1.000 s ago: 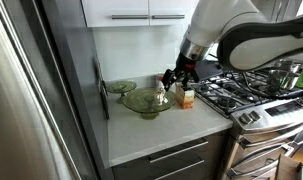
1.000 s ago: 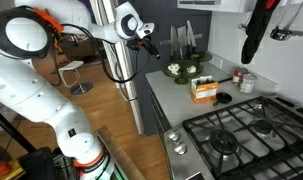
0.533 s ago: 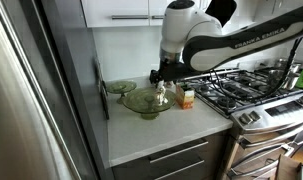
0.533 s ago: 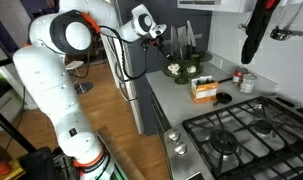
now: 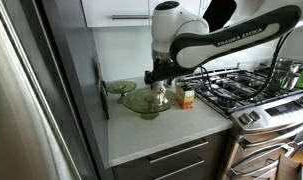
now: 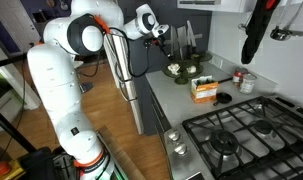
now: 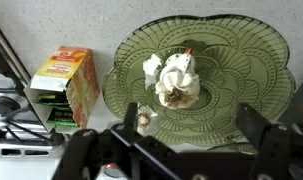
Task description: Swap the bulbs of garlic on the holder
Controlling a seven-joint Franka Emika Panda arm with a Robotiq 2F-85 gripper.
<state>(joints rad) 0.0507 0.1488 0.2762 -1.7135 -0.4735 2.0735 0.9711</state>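
1. The bulbs of garlic (image 7: 177,78) cluster at the centre of the holder (image 7: 241,60), just ahead of the gripper (image 7: 191,135).
2. The gripper's jaws stand wide apart and empty.
3. An orange-and-white carton (image 7: 66,82) stands beside the holder, leftward in the wrist view.

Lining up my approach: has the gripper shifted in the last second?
Yes. The gripper has moved from nearer the counter's front edge to over the holder.

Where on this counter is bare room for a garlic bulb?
The counter is bare in front of the holder, up to its front edge. Farther back it is crowded: the small dish, holder and carton stand close, the gripper above.
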